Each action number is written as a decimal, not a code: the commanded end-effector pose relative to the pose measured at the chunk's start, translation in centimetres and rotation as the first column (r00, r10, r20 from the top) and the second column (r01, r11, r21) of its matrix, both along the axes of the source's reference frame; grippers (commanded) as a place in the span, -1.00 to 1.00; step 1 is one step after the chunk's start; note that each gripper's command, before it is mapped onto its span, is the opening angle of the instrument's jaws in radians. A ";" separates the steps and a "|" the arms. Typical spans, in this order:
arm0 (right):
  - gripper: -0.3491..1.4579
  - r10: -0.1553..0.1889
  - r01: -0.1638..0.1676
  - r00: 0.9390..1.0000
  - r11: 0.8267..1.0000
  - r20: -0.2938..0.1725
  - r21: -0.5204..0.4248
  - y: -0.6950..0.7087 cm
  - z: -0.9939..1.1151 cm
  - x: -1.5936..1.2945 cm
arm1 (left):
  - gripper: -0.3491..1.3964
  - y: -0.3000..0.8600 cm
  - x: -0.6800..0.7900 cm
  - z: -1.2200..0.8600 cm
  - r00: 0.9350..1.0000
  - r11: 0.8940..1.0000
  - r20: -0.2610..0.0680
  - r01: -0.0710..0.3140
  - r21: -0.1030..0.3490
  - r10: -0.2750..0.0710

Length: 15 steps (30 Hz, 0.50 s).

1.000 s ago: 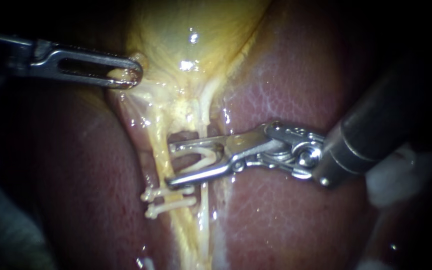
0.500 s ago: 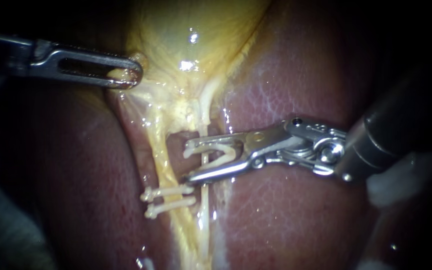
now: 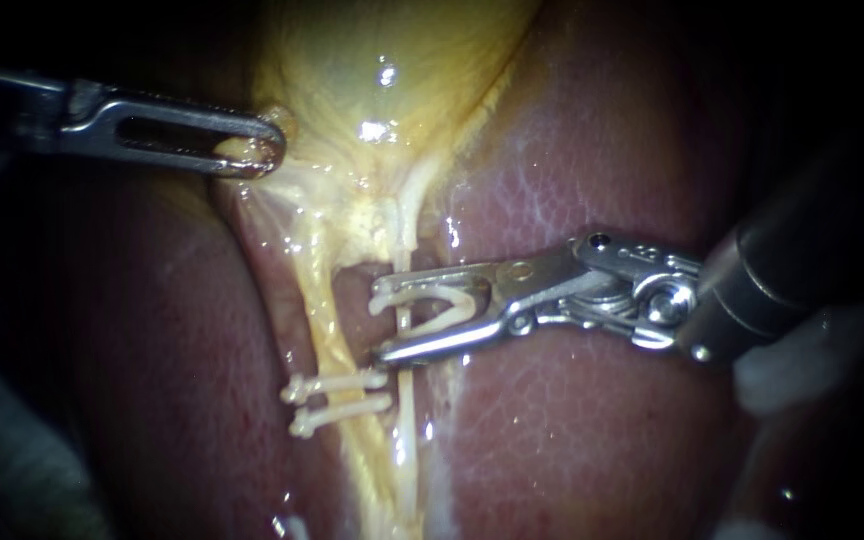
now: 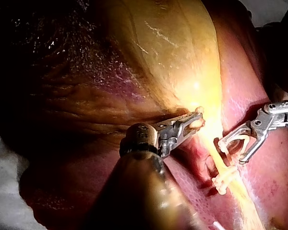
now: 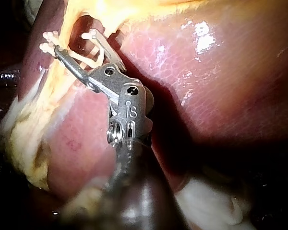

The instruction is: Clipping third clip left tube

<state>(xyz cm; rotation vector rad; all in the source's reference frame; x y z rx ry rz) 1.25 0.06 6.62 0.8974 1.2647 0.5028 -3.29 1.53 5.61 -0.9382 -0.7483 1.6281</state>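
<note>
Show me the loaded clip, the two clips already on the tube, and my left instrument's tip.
loaded clip (image 3: pixel 447 316), endoscope view, on its lower limb
clips on the tube (image 3: pixel 342 384), endoscope view, middle of the upper one
left instrument (image 3: pixel 262 152), endoscope view, at its jaw tips

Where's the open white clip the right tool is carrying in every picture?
Endoscope view: the open clip sits mid-picture in the right instrument's jaws, above the two closed clips.
Left wrist view: open clip in the other instrument's jaws, beside the closed clips.
Right wrist view: open clip between its own jaws, near the closed clips.
Shared landmark: those closed clips.
</note>
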 end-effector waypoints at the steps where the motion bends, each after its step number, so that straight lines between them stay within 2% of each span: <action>1: -0.06 -0.003 0.003 1.000 1.000 -0.001 0.000 -0.01 0.01 0.02 | -1.00 0.00 0.00 0.00 1.000 1.000 0.000 0.000 0.000 0.000; 15: -0.06 -0.034 0.034 0.999 0.999 -0.019 -0.007 -0.18 0.20 0.31 | -1.00 0.00 0.01 -0.01 1.000 1.000 0.000 -0.001 0.000 0.001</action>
